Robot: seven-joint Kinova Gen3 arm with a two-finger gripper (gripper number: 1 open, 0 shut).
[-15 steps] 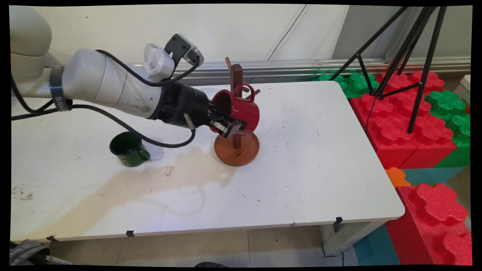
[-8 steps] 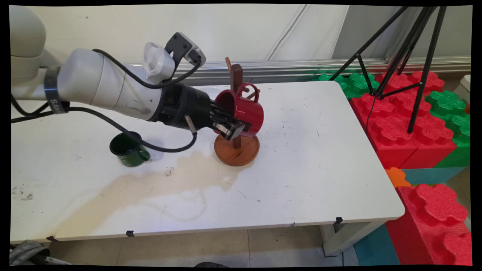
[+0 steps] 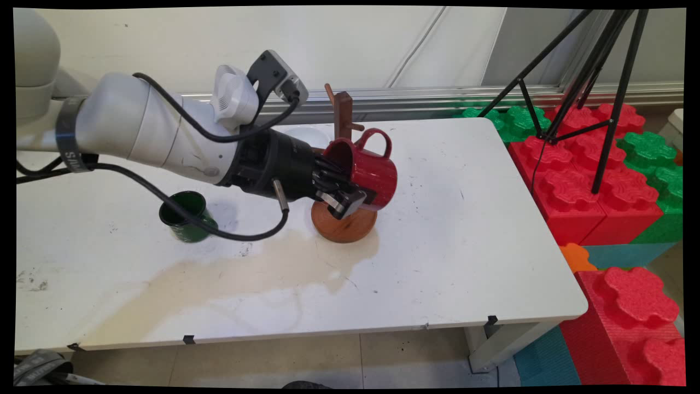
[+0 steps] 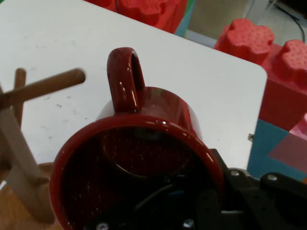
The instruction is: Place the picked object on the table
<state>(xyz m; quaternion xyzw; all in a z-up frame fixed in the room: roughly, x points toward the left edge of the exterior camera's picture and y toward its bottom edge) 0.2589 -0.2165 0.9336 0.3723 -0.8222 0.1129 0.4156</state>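
Note:
My gripper (image 3: 350, 192) is shut on the rim of a red mug (image 3: 367, 171), which it holds tilted on its side in the air, handle up. The mug hangs just right of the wooden mug tree (image 3: 343, 112), above the tree's round base (image 3: 344, 227). In the hand view the red mug (image 4: 144, 163) fills the frame with its mouth toward the camera, and one wooden peg (image 4: 45, 86) of the tree points toward its handle from the left without touching it. A dark green mug (image 3: 185, 218) stands on the white table (image 3: 465, 241) to the left, under my arm's cable.
Big red and green toy blocks (image 3: 596, 169) are stacked beyond the table's right edge, with a black tripod (image 3: 590, 71) standing on them. My arm's shadow (image 3: 262, 268) spreads over the table's front middle. Red blocks (image 4: 268, 52) show past the table corner in the hand view.
My gripper has carried the red mug to the right, off the tree's peg; its handle now stands free to the right of the post.

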